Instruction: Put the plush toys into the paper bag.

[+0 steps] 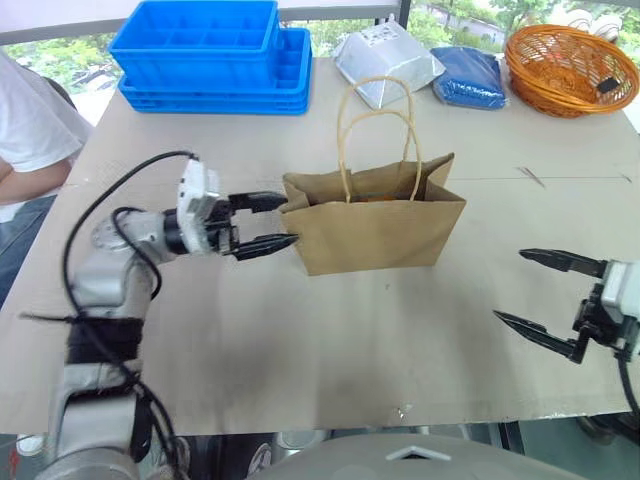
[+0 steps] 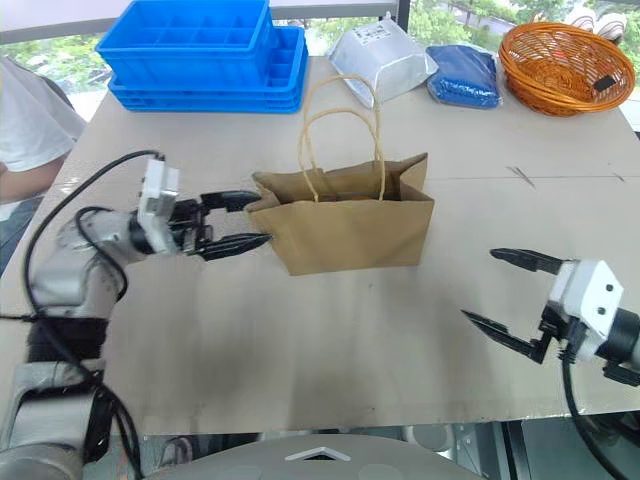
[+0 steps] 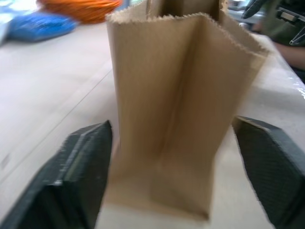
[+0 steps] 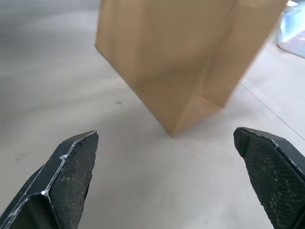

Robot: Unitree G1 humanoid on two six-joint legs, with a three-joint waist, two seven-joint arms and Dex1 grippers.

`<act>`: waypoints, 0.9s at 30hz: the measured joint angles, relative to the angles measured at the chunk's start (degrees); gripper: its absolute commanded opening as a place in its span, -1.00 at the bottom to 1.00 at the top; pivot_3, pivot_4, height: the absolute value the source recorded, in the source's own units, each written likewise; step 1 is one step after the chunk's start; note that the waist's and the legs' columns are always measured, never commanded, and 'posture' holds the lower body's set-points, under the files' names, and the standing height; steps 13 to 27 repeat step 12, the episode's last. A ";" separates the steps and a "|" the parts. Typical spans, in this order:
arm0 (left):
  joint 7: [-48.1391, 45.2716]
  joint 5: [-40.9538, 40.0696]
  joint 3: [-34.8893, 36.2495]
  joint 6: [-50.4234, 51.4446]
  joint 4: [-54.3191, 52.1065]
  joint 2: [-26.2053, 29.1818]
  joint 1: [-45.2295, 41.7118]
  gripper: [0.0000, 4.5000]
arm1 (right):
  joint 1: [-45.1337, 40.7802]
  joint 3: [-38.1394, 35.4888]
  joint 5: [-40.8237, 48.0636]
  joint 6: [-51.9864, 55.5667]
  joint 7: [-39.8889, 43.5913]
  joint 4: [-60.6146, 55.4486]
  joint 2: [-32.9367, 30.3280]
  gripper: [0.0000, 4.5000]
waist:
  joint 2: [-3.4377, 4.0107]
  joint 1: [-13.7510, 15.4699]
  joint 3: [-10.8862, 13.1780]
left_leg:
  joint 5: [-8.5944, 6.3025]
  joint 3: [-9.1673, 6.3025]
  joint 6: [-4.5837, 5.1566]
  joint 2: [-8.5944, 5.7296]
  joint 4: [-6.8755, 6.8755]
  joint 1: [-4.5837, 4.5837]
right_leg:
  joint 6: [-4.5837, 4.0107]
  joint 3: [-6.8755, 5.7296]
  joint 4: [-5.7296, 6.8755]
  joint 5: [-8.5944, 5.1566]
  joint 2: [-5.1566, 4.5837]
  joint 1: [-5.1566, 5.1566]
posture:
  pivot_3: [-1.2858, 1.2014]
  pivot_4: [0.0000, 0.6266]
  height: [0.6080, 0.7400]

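Observation:
The brown paper bag (image 1: 375, 228) stands upright mid-table with its two cord handles (image 1: 378, 130) raised. My left gripper (image 1: 291, 221) is open at the bag's left narrow end. In the left wrist view its two black fingers (image 3: 83, 167) flank that end panel (image 3: 176, 109) without pressing it. My right gripper (image 1: 509, 285) is open and empty, off to the bag's right near the table's front edge. It points toward the bag (image 4: 186, 52) with a gap of bare table between. The plush toys are hidden from view.
Stacked blue crates (image 1: 210, 50) sit at the back left. A silver-white pouch (image 1: 388, 65), a blue packet (image 1: 470, 78) and an orange wicker basket (image 1: 570, 65) line the back right. A person in a white sleeve (image 1: 30, 130) sits at the table's (image 1: 300, 350) left side.

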 measured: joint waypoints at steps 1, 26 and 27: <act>1.99 -2.55 3.24 4.17 -4.55 1.34 5.72 0.86 | 1.19 -1.86 0.41 -0.84 1.69 2.05 0.00 1.00 | 0.02 0.19 -0.01 | 0.00 0.00 0.00 0.00 -0.02 0.02 | 0.00 -0.01 0.00 0.00 -0.08 0.01 | 0.03 -0.52 1.00; 5.42 -8.24 24.21 13.34 -18.90 6.41 33.16 0.86 | 10.96 -16.05 1.69 -6.13 10.68 12.20 0.46 1.00 | 0.14 0.37 0.03 | -0.02 0.20 0.00 0.12 -0.07 0.63 | 0.00 0.07 -0.07 -0.35 -0.05 0.50 | 0.03 -0.52 1.00; 5.42 -8.24 24.21 13.34 -18.90 6.41 33.16 0.86 | 10.96 -16.05 1.69 -6.13 10.68 12.20 0.46 1.00 | 0.14 0.37 0.03 | -0.02 0.20 0.00 0.12 -0.07 0.63 | 0.00 0.07 -0.07 -0.35 -0.05 0.50 | 0.03 -0.52 1.00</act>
